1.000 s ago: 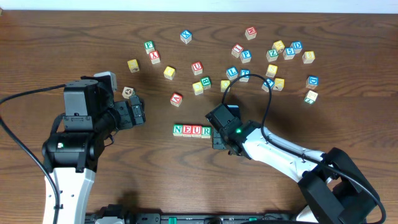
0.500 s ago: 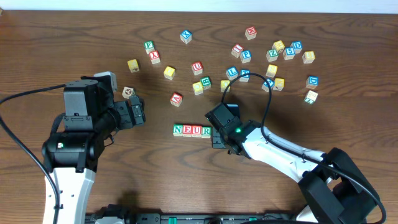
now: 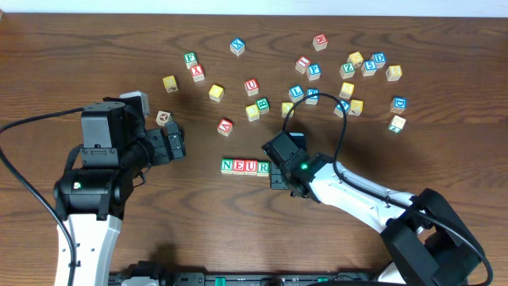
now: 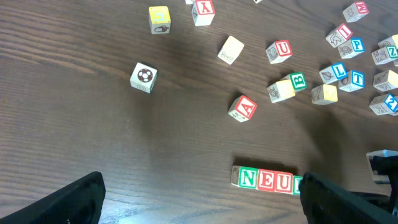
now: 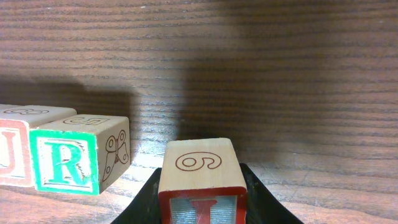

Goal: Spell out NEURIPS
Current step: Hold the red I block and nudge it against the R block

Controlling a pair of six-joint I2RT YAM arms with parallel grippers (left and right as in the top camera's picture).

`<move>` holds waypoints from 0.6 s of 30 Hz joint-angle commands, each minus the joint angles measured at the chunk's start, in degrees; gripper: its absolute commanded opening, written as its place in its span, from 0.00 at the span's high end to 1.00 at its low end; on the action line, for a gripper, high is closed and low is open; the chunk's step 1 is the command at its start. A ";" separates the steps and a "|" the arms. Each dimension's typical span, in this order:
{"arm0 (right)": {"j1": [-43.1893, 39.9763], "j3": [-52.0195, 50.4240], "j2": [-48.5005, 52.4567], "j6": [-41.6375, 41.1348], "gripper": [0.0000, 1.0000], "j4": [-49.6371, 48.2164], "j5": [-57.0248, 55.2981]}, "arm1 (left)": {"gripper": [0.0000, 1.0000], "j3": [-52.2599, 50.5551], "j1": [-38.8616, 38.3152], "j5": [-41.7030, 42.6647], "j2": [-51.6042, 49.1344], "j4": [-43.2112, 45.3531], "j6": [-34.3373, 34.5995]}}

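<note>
A: Where is the right gripper (image 5: 202,202) sitting against the NEUR row (image 3: 245,167)?

B: It is hanging just off the row's R end. Its two dark fingers (image 5: 256,202) are pressing in on the I block (image 5: 200,163) from both sides. The block's top face is showing a 6, its front a red I.

A: Is that block touching the row?

B: No, it is standing apart from the R block (image 5: 78,155), with a strip of bare table (image 5: 280,93) showing between them. Whether it is resting on the wood, I cannot tell.

A: And the left gripper (image 4: 205,208)?

B: It is hovering well off the row's N end, with its fingers (image 4: 68,199) spreading wide and gripping nothing.

A: What is lying beyond the row?

B: The red A block (image 3: 225,125) is sitting nearest, just behind the N end and turned askew. Further back from the row, the green B block (image 3: 263,104) and the red U block (image 3: 251,86) are lying loose. Out past the N end the ball block (image 3: 163,118) is sitting alone. Farthest from the row, behind its R end, loose blocks are crowding together – the blue P block (image 3: 314,71) among them
</note>
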State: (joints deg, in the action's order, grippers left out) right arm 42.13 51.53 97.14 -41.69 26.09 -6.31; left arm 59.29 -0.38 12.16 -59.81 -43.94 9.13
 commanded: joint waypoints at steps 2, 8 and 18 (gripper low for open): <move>-0.26 1.09 0.48 -0.94 0.92 -0.17 -1.40 | 0.02 1.60 0.33 0.70 -0.04 -0.17 -0.52; -0.24 1.09 0.48 -0.94 0.93 -0.39 -2.21 | 0.02 1.60 0.33 0.70 -0.04 -0.17 -0.52; -0.24 1.09 0.48 -0.94 0.94 -0.83 -2.34 | 0.02 1.60 0.33 0.70 -0.04 -0.17 -0.52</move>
State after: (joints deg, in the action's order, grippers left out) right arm 42.13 51.59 97.14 -41.69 25.47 -7.38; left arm 59.29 -0.38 12.16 -59.81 -43.94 9.13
